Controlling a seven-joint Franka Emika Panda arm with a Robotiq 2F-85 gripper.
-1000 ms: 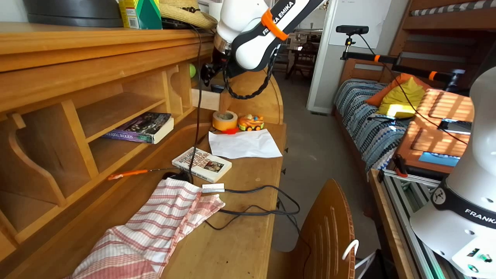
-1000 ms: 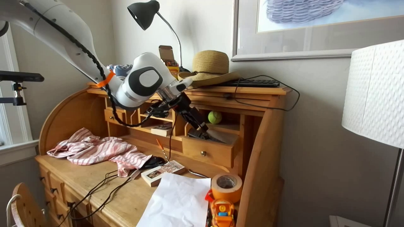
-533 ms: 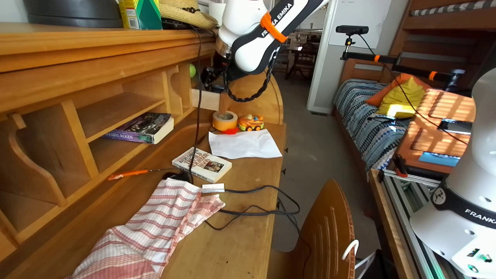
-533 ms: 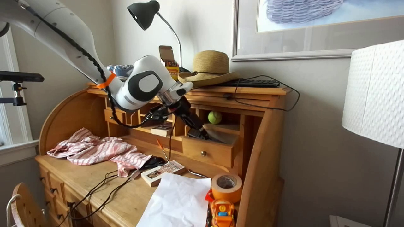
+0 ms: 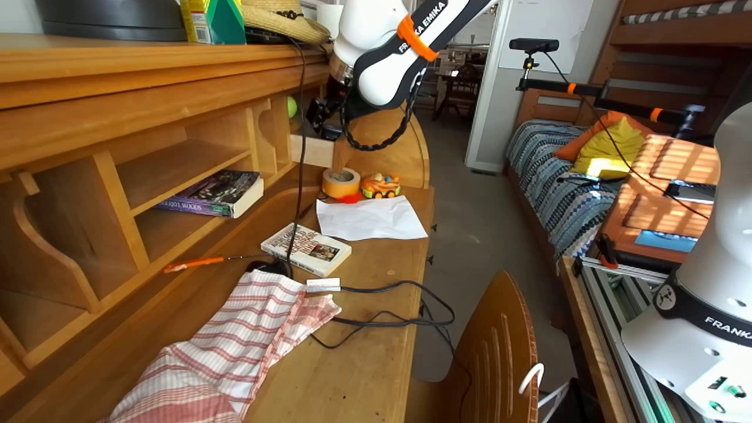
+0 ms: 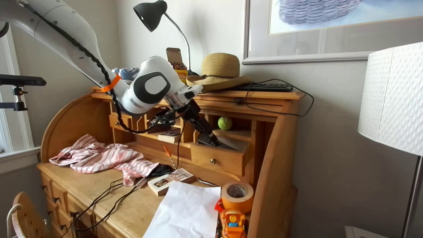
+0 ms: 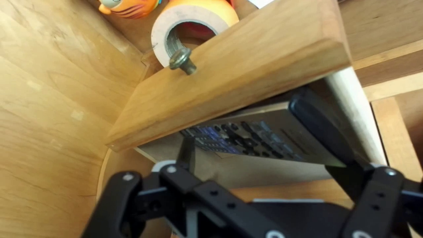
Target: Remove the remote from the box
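Remote (image 7: pixel 251 137): one. Lies inside the drawer (evidently the task's "box"), seemingly tipped toward its front panel (image 7: pixel 248 67); not yet removed.

Drawer (image 6: pixel 228 163): one, standing out from its bay; one knob (image 7: pixel 180 59).

Gripper (image 7: pixel 268 153): one, at the drawer's mouth. Two fingers (image 7: pixel 186 150), spread wide apart, one near each end of the remote; nothing clamped, contact cannot be told.

Risks, as judged: the remote lies lengthwise across the spread, so squeezing its ends could make it pivot and slip back. A finger could jam on the drawer's side wall (image 7: pixel 357 109), which is close. A tilted lift might catch the front panel and drag the drawer out.

Tape roll (image 5: pixel 341 187): one, on the surface (image 5: pixel 329 376) below the drawer.
Toy car (image 5: pixel 380 187): one, below the drawer, farther forward.
Paper sheet (image 5: pixel 373 218): one, below and forward of the drawer.
Tennis ball (image 6: pixel 225 123): one, just above the drawer.
Books: two. White paperback (image 5: pixel 306 249), below the drawer; dark-covered book (image 5: pixel 214 192), in a cubbyhole (image 5: pixel 164 234) beyond it.
Striped cloth (image 5: pixel 229 335): one, well apart from the drawer.
Straw hat (image 6: pixel 220 67): one, high above the drawer.
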